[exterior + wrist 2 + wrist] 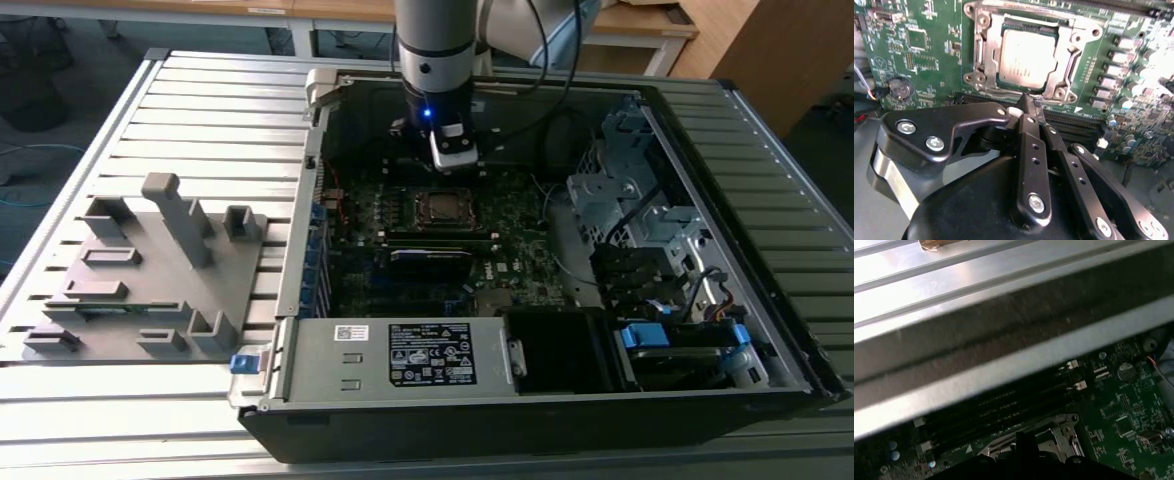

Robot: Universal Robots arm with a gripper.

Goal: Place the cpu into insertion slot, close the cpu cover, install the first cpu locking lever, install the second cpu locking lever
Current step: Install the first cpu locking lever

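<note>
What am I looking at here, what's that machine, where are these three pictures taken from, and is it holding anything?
It is a robot arm reaching into an open computer case that lies on a slatted metal table. The exterior view looks down from off the arm; both wrist views ride on the arm. Its end effector, fingers together and holding nothing, sits at the edge of the insertion slot. The cpu already lies in there, with the cpu cover closed around it. A grey holder stands on the exterior view's left.

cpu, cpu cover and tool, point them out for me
cpu [1026, 57], second wrist view, middle of its silver top
cpu cover [985, 55], second wrist view, one side bar of the frame
tool [1028, 100], second wrist view, its closed tips
</note>
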